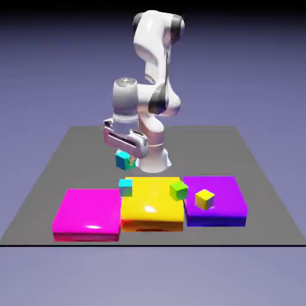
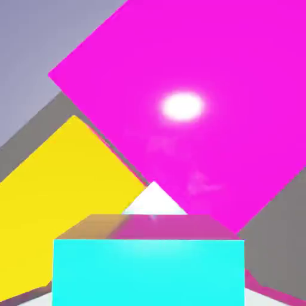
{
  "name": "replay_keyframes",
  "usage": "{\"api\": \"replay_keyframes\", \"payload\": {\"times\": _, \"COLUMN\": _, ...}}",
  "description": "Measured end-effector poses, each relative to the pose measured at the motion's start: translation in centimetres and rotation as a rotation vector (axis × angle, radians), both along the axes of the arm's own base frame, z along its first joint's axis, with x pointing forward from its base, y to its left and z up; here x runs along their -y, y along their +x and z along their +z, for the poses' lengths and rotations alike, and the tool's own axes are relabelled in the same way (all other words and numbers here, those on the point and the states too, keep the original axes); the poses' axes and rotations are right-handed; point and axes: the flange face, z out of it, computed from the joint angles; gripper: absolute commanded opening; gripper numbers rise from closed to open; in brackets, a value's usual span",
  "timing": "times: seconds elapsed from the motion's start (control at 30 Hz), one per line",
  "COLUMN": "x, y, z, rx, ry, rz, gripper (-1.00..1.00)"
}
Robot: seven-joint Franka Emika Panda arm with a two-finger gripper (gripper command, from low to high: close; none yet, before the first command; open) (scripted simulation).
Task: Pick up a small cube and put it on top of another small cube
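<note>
1. Exterior view: the teal-green cube [image 1: 123, 160] is held in the gripper [image 1: 127, 159], its claw closed on the cube's sides, and is carried in the air beneath the hand, slightly tilted.
2. Exterior view: a sky-cyan cube [image 1: 125, 188] is seen at the yellow slab's [image 1: 151, 202] left edge, toward the robot; whether it is borne by the slab cannot be told. A lime-green cube [image 1: 178, 190] is seen near that slab's right edge.
3. Exterior view: a yellow cube [image 1: 205, 199] is seen over the purple slab [image 1: 228, 203] at the right. The magenta slab [image 1: 88, 208] is placed at the left.
4. Hand view: the bottom middle is filled by the held cube, shown bright cyan. A white peak [image 2: 154, 200] is partly hidden behind it, and the magenta and yellow slabs are shown beyond.
</note>
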Motion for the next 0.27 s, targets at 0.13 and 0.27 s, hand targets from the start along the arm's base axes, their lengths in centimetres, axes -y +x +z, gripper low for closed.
{"api": "replay_keyframes", "payload": {"times": 0.13, "x": 0.0, "y": 0.0, "z": -4.4, "rx": 0.0, "ry": 0.001, "rz": 0.001, "gripper": 1.0}}
{"api": "replay_keyframes", "payload": {"times": 0.27, "x": 0.1, "y": 0.1, "z": -1.9, "rx": -0.001, "ry": -0.001, "rz": 0.0, "gripper": 1.0}}
